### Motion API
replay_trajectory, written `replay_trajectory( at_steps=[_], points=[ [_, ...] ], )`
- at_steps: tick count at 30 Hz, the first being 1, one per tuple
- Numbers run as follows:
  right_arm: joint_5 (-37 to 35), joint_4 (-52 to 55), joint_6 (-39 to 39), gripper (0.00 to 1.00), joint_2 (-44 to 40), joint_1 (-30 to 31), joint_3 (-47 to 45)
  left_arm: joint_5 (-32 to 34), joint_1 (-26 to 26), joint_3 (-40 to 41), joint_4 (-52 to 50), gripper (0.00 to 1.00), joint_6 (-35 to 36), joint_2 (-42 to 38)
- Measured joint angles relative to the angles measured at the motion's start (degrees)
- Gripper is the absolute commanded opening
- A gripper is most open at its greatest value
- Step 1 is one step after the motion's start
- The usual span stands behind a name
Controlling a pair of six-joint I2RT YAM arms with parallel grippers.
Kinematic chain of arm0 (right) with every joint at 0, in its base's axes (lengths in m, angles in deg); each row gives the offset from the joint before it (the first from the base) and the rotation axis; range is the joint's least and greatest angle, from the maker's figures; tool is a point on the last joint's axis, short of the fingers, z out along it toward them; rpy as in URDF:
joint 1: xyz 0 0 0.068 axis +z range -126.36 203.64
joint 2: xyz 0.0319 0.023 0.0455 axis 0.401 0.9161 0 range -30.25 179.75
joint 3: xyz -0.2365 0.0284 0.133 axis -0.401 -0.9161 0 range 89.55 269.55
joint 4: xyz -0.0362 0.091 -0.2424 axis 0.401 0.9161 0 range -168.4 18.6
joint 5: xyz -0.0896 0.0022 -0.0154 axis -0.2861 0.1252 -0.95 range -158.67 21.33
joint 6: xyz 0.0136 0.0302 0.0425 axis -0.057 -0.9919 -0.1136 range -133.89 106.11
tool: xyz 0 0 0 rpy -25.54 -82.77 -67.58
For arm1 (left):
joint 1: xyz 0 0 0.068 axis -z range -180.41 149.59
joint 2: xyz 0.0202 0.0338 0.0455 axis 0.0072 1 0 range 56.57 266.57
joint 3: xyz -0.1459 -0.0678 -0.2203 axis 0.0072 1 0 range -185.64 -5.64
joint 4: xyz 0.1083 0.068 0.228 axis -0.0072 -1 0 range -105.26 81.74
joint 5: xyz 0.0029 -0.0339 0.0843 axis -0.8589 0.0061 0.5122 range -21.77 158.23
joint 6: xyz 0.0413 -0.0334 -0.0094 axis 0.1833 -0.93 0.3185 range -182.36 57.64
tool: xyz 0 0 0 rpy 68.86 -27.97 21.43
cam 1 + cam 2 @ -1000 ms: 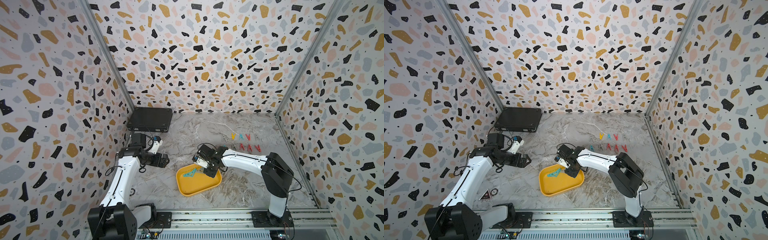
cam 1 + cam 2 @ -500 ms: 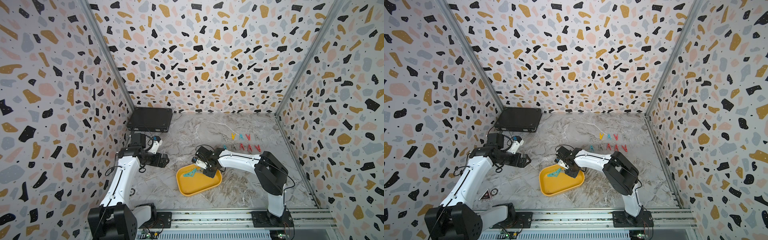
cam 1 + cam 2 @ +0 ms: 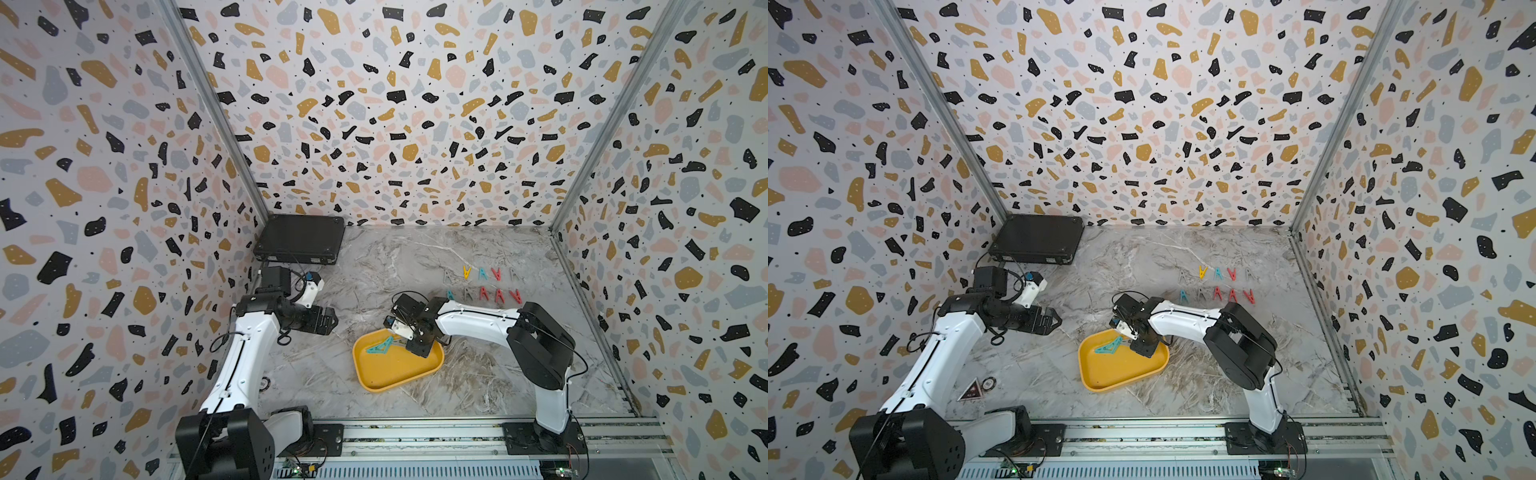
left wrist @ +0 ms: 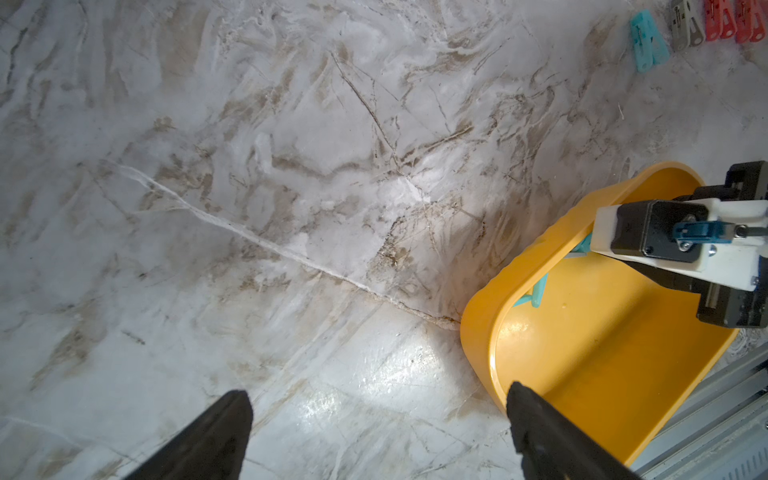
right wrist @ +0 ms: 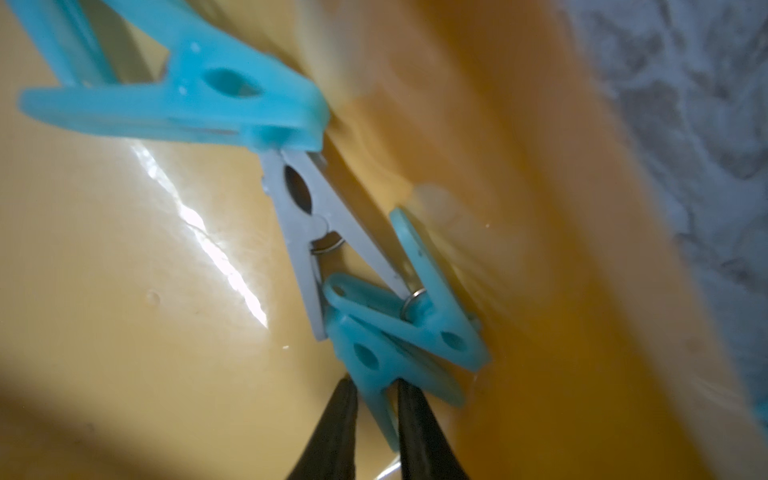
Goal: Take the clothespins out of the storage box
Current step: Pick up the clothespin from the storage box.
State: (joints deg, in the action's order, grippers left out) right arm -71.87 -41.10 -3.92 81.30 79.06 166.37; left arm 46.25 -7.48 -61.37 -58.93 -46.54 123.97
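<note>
closing over the last second, the right tool (image 3: pixel 405 338) hangs low inside the far end of the storage box (image 3: pixel 374 380) in a top view. it sits right beside the teal clothespins (image 3: pixel 379 346) bunched against the far wall. its elbow has swung slightly inward since a second ago, while the tool has barely shifted. the left tool (image 3: pixel 330 322) has not moved and hovers over the bench (image 3: pixel 311 374), apart from the box. two rows of clothespins already taken out (image 3: pixel 482 284) lie on the bench beyond the right arm. both top views agree on this.

in the left wrist view the left tool (image 4: pixel 374 428) is released, spread wide with nothing between its jaws. it hangs over bare bench, with the yellow wall of the storage box (image 4: pixel 478 324) close by. the right arm's wrist dips into that box.

the right wrist view shows what the narrowing means. the fingers (image 5: pixel 340 424) of the right tool (image 5: pixel 376 419) stand tight on either side of one leg of a teal clothespin (image 5: pixel 368 359), and it looks pinched. that peg overlaps a grey clothespin (image 5: pixel 301 216) and a second teal one (image 5: pixel 440 332), and two more teal ones lie further along the wall. so at least five pegs are left in the box, and a grasp seems just made. the lift comes next, and the overlapping neighbours may drag along.
</note>
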Motion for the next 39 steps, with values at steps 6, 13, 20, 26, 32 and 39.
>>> replay_trajectory(
  at_steps=[6,13,20,26,32,39],
  points=[
    [-0.02,0.37,-0.57,0.08,-0.39,0.37,-0.24,0.0,0.0,0.07,0.2,1.0,0.0,0.0],
    [1.33,1.9,-1.33,0.0,-4.13,1.2,-0.44,0.0,0.0,0.37,0.44,1.0,0.02,0.0],
    [4.39,3.02,-3.39,0.0,-12.22,1.36,-1.92,0.0,0.0,0.37,0.66,1.0,0.02,0.0],
    [4.63,3.1,-7.56,0.0,-19.1,1.07,-2.89,0.0,0.0,0.37,0.66,1.0,0.02,0.0],
    [4.28,3.21,-14.25,0.0,-23.26,-4.26,-2.93,-0.02,0.0,0.37,0.66,1.0,0.02,0.0],
    [4.42,3.72,-22.47,0.0,-25.81,-15.21,-4.96,-0.04,0.0,0.37,0.66,1.0,0.04,0.0]
  ],
)
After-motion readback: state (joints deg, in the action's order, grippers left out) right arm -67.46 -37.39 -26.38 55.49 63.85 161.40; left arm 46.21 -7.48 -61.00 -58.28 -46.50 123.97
